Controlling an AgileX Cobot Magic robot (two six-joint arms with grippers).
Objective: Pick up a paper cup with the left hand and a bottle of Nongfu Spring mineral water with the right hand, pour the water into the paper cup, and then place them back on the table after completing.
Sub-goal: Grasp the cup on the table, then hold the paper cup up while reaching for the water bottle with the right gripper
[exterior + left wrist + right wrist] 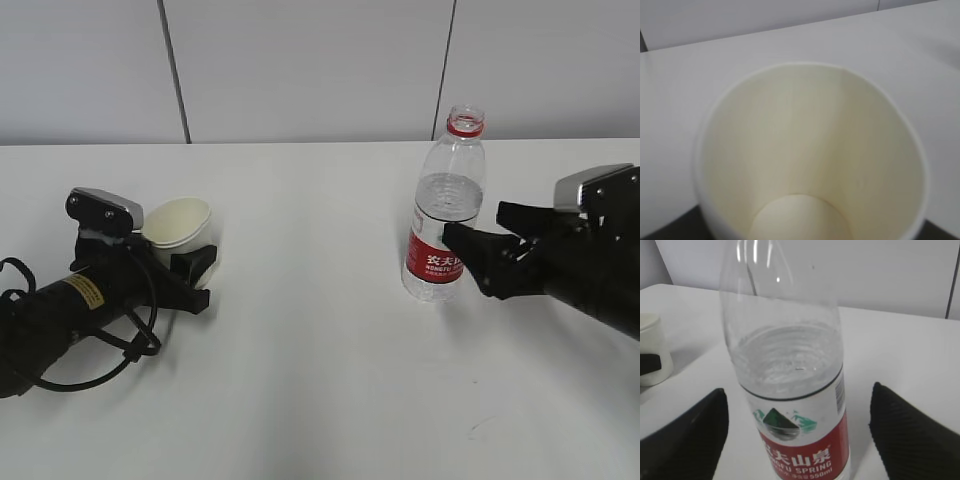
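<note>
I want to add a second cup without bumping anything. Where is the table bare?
The widest free patch is the table between the paper cup and the water bottle. The front strip below both arms is bare too. It is crowded at the left gripper around the cup and at the right gripper flanking the bottle.

A white paper cup (178, 226) with a cream, empty interior stands on the large plain white table (300, 380) at the left, tilted back, its sides between the black jaws of the left hand (185, 268). To the right, a clear plastic bottle (446, 208) with a red neck ring and red label stands upright, uncapped, about half full of water, between the spread black jaws of the right hand (480, 245), which stand apart from it.
</note>
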